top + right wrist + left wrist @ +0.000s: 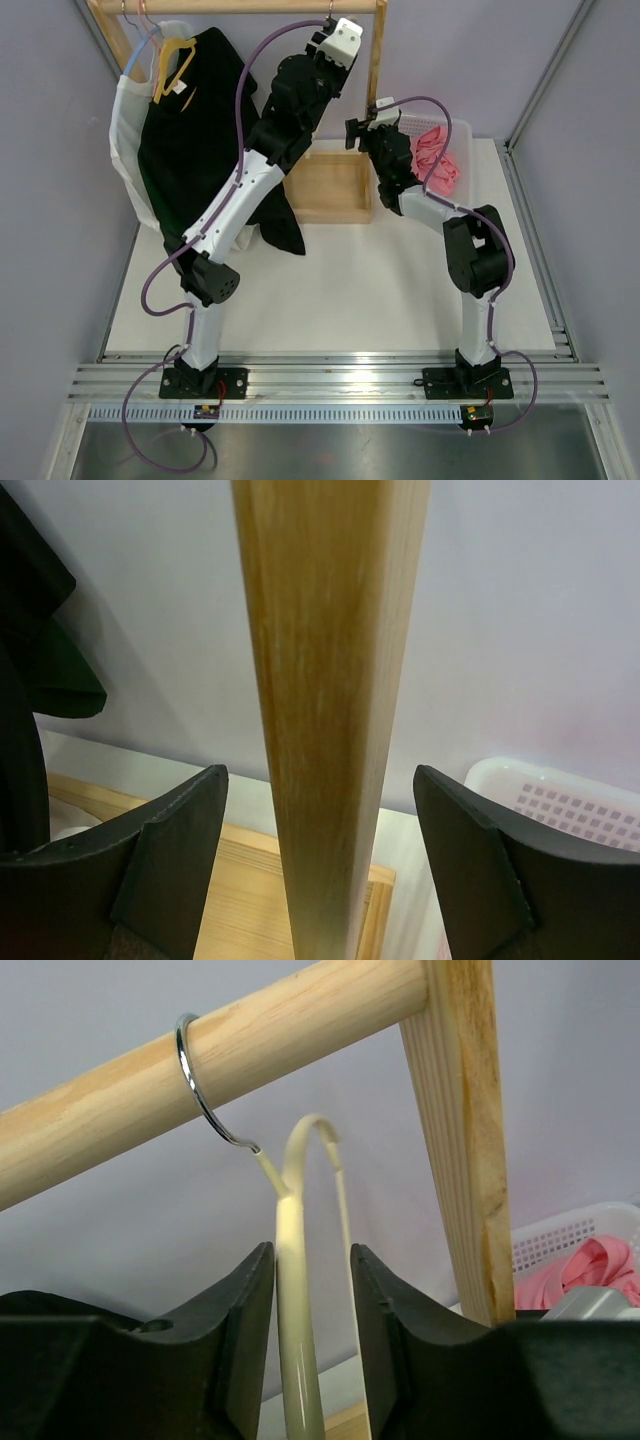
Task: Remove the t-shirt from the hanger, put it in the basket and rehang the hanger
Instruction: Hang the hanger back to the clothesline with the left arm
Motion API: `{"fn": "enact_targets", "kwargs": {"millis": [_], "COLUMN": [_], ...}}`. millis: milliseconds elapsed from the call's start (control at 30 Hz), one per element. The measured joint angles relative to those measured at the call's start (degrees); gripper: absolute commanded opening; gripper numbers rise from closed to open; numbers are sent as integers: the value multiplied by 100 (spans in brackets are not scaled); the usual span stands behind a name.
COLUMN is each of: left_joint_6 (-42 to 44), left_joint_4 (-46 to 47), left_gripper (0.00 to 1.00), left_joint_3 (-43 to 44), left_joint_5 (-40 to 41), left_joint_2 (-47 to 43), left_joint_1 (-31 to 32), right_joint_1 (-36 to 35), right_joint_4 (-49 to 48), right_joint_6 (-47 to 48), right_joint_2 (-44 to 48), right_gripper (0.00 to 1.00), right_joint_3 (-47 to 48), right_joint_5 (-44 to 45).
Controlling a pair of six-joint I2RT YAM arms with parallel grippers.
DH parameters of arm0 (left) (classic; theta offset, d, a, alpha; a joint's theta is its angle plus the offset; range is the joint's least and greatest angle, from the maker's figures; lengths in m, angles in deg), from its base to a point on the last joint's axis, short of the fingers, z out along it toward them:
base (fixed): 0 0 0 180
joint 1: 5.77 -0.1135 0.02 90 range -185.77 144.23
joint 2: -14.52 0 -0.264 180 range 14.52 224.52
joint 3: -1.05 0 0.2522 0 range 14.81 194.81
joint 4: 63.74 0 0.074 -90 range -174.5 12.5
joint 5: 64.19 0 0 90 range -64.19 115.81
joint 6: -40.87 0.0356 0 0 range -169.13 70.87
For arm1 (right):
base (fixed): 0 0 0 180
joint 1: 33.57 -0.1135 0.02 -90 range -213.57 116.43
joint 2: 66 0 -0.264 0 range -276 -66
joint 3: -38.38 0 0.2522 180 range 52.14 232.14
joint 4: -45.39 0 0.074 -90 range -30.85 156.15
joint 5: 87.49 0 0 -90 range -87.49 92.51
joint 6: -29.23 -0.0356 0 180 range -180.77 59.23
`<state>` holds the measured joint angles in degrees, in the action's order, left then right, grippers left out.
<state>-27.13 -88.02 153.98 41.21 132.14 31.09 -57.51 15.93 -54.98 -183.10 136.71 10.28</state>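
A black t-shirt [195, 140] hangs on a yellow hanger [175, 65] at the left end of the wooden rod [240, 6], and my left arm crosses its lower part. At the rod's right end my left gripper [330, 25] is raised. In the left wrist view, a bare cream hanger [295, 1260] passes between that gripper's [311, 1255] open jaws, with a gap on the right side. Its metal hook [200, 1090] sits over the rod [250, 1050]. My right gripper [320, 773] is open around the rack's upright post [330, 680] without touching it.
A white garment [125, 140] on a blue hanger hangs left of the black shirt. The rack's wooden base [330, 190] lies on the table. A white basket [465, 130] with pink cloth [440, 160] stands at the back right. Dark cloth [30, 630] shows left of the post.
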Motion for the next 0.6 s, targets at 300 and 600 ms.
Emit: {"fn": "enact_targets", "kwargs": {"millis": [300, 600], "left_joint_6": [-341, -511], "left_joint_4": [-63, -63], "left_gripper": [51, 46], "left_joint_3": [46, 46], "left_joint_5": [-295, -398], "left_joint_2": [0, 0], "left_joint_1": [-35, -107], "right_joint_1": [0, 0], "right_joint_4": [-2, -22], "right_joint_6": [26, 28], "right_joint_2": [271, 614], "right_gripper": [87, 90], "right_joint_3": [-186, -765], "right_joint_5": [-13, -79]}}
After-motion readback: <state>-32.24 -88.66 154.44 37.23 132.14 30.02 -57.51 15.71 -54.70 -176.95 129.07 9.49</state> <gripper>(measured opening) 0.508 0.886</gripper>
